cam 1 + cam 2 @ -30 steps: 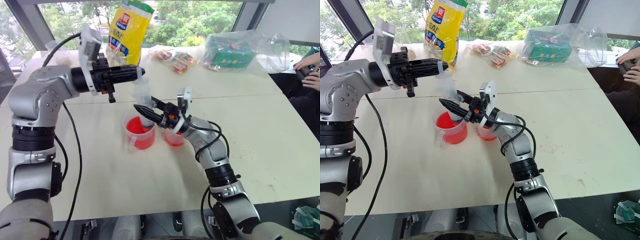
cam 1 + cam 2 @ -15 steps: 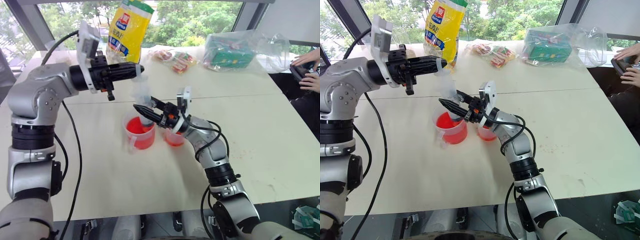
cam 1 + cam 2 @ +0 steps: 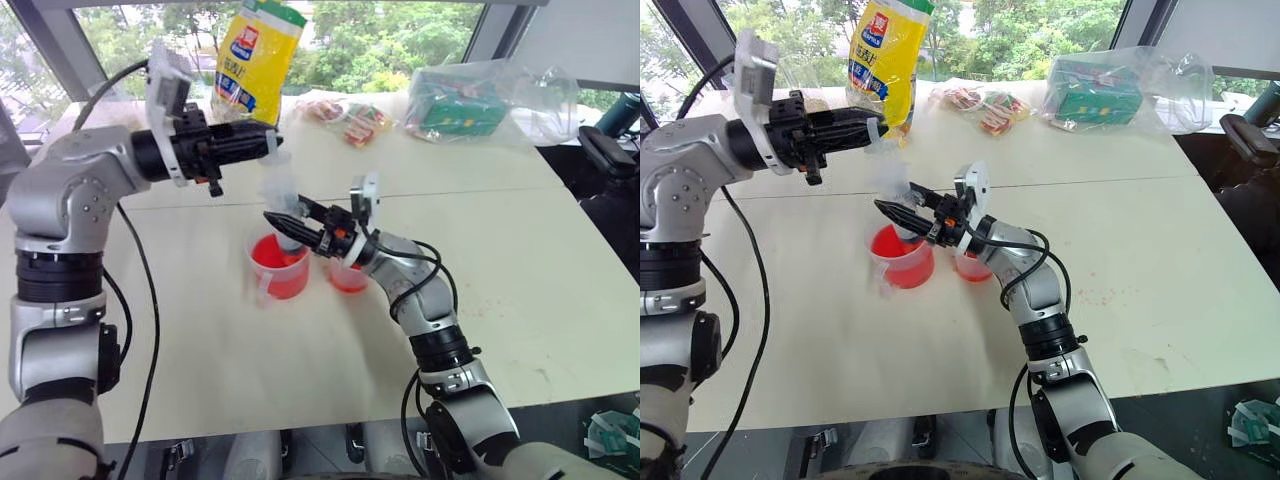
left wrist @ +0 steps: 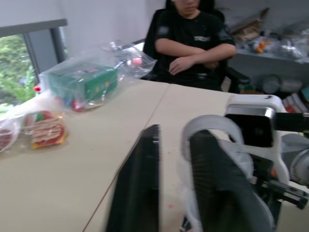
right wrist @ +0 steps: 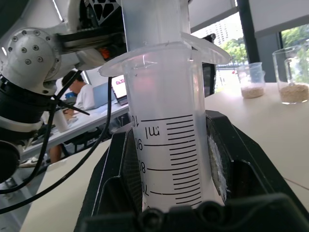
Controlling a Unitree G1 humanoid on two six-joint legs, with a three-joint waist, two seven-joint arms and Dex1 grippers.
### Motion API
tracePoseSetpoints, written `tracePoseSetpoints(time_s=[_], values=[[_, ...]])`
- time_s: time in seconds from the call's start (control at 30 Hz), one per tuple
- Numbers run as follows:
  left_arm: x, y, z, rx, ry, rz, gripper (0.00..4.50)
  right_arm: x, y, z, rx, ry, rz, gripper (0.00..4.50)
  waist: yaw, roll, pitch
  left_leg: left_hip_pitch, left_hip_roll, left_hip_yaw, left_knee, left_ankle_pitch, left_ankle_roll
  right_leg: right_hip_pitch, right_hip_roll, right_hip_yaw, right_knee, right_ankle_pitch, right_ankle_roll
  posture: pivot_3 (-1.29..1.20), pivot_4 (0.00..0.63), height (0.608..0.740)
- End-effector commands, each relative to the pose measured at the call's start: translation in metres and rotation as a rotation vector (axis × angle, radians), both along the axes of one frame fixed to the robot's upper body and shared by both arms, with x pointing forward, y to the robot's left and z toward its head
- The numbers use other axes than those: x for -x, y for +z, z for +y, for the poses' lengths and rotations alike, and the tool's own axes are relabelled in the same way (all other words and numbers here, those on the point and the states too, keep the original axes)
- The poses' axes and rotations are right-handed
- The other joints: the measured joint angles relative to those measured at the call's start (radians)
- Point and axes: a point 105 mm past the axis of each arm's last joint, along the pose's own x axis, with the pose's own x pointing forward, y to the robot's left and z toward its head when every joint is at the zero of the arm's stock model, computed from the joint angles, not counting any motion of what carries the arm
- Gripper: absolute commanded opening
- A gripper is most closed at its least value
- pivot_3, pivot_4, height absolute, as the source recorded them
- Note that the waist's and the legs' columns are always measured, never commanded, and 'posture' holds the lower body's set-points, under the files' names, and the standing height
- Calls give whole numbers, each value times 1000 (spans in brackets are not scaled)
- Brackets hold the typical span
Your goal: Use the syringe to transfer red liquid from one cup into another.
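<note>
The left gripper [image 3: 268, 143] has just loosened on the plunger ring and drawn slightly left, its fingers now parted with the ring looped around one of them, while the right gripper [image 3: 285, 220] stays pinched on the syringe [image 3: 284, 195] barrel. The syringe stands upright with its tip down in the handled measuring cup [image 3: 277, 263] of red liquid [image 3: 272, 252], the smaller cup [image 3: 346, 275] just to its right. With the plunger raised, the draw looks finished, so carrying the syringe over to the smaller cup is likely next.
</note>
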Motion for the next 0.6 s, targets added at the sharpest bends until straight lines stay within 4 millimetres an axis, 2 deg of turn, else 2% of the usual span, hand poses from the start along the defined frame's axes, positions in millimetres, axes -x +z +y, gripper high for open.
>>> tracePoseSetpoints(time_s=[0.03, 0.13, 0.37, 0.5, 0.6], values=[[8, 7, 0, -4, -4, -31, 2927, 13, 26, 13, -59, 69, -51, 1466, 1, 0, 0, 0, 0, 0, 0, 0, 0, 0, 0, 0, 0, 0, 0, 0, 150, 740], [9, 1, 8, -36, 28, -33, 4450, 11, 41, 8, -115, 50, -51, 1466, 1, 0, 0, -1, 0, 0, 0, 0, 0, 0, 0, 0, 0, 0, 0, 0, 150, 740], [20, -12, 32, -101, 72, -2, 4450, 8, 64, -2, -194, 3, -56, 1466, 4, 0, 0, -3, 0, 0, 0, 0, 0, -3, -1, 0, 0, 0, 0, 0, 150, 740], [20, -10, 31, -93, 74, -7, 4450, 7, 77, -9, -220, -26, -77, 1466, 7, 1, 1, -4, -1, -1, 0, 0, 0, -4, -1, -1, -1, 0, 0, 0, 150, 740], [20, -5, 24, -66, 51, -23, 4450, 6, 103, -25, -288, -78, -109, 1466, 8, 1, 1, -4, -1, -1, 0, 0, 0, -4, -2, -1, -1, 0, 0, 0, 150, 740]])
